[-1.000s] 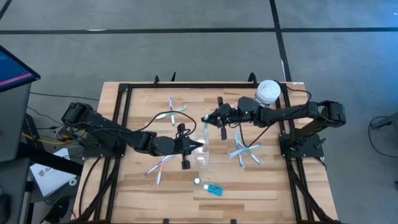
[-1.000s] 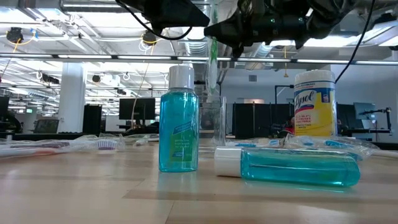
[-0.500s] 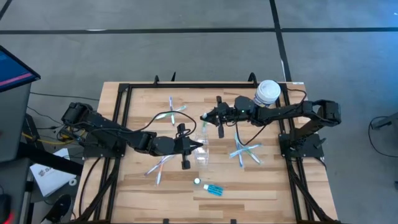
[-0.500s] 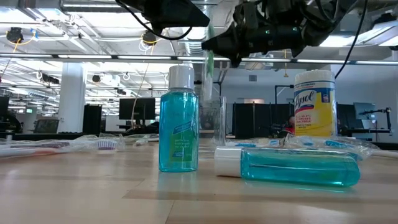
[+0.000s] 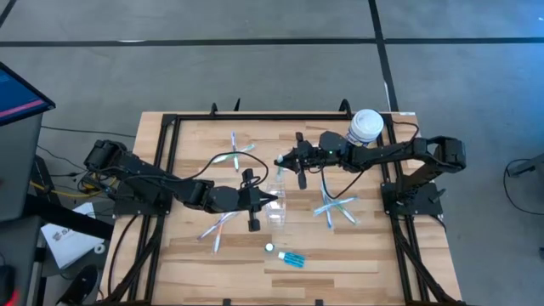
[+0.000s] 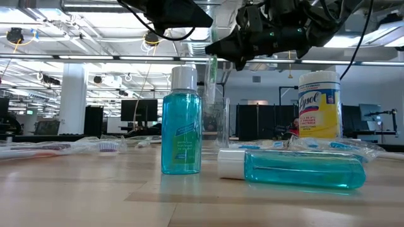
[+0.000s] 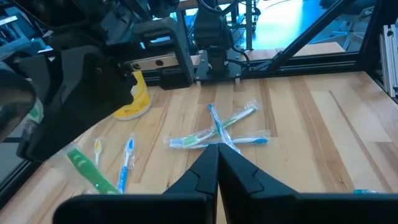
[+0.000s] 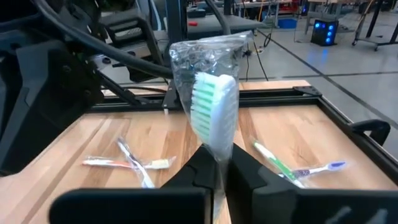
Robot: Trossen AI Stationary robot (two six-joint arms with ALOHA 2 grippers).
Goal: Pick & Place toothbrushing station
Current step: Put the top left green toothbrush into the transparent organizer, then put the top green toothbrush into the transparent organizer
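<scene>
The right tool (image 8: 217,163) is clamped on a wrapped green toothbrush (image 8: 213,113), its pale green bristle head standing upright in crinkled clear wrap between the fingers. In the high view this tool (image 5: 283,161) is near the table's middle, apparently just above the clear tumbler (image 5: 275,206), though the gap between them is hard to judge. The left tool (image 7: 217,163) is closed with nothing in it, and sits well above the table beside the tumbler. Other wrapped toothbrushes (image 5: 334,206) lie crossed in bunches on the wooden table (image 5: 357,255). A small blue bottle (image 6: 181,121) with a white cap stands upright, and a second one (image 6: 293,168) lies on its side near it. The yellow wipes canister (image 6: 319,104) behind reads "Lysol".
</scene>
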